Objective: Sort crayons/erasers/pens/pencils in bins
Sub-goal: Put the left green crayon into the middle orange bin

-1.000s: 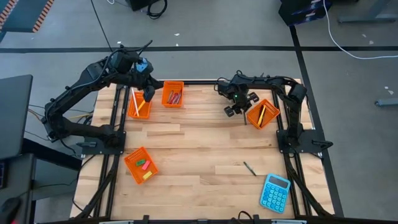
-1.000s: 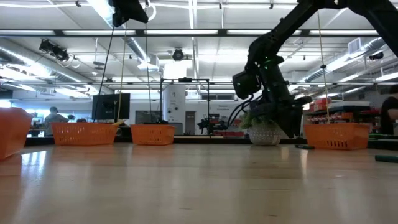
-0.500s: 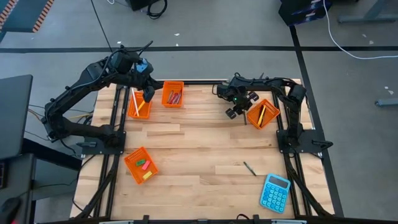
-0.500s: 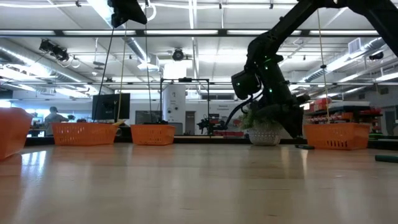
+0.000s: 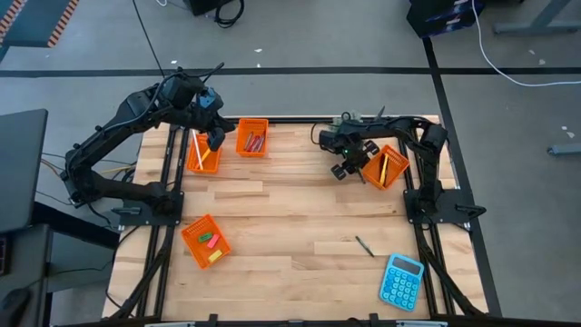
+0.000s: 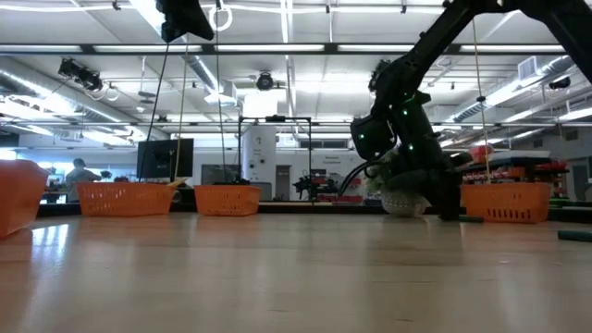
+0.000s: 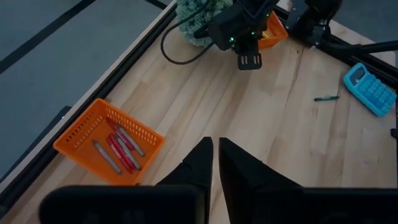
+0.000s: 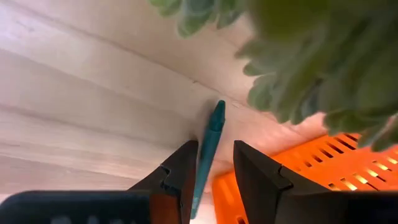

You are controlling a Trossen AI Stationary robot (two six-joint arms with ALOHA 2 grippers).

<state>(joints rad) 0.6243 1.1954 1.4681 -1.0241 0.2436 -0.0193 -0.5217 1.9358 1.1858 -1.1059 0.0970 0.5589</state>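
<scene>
Right hand (image 8: 211, 177) lowering around a teal pen (image 8: 208, 149) beside an orange bin (image 5: 385, 166), left hand (image 7: 215, 163) nearly closed, empty, above the bench (image 5: 290, 218).

You get the high view straight down over the whole counter (image 5: 290, 213). The low view sits at counter height, facing the room. Each wrist camera looks past its own fingers. The left wrist view and the high view share the calculator (image 7: 370, 88).
</scene>
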